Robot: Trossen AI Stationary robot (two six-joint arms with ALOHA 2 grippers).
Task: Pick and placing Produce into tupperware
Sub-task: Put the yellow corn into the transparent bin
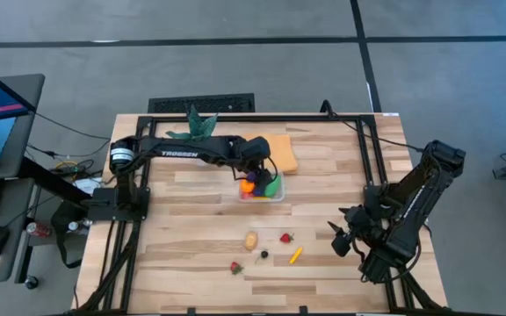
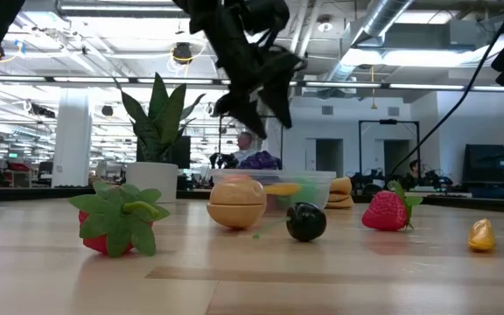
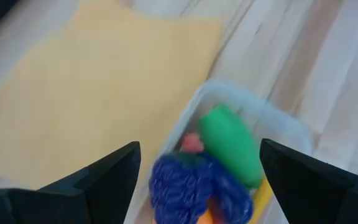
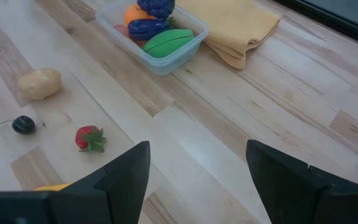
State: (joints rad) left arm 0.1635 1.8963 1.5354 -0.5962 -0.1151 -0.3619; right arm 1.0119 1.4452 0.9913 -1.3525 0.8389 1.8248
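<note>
Tupperware is sitting near the middle of the table, touching the near edge of the folded orange cloth, and it is already holding several pieces: a green one, an orange one and a knobbly purple piece on top. The left gripper is hovering right above the container with its jaws spread wide and nothing between them, which suggests a drop step rather than a pick. The right gripper is waiting at the right side of the table, jaws also wide and empty. Five pieces are lying loose on the near part of the table: a leafy red one, a tan potato-like one, a small dark cherry, a strawberry and a yellow piece. The next move is probably calling for a reach toward one of these; they are lying apart from each other, with bare wood around each and open room between them and the container. The potted plant is standing at the far edge, clear of that path.
</note>
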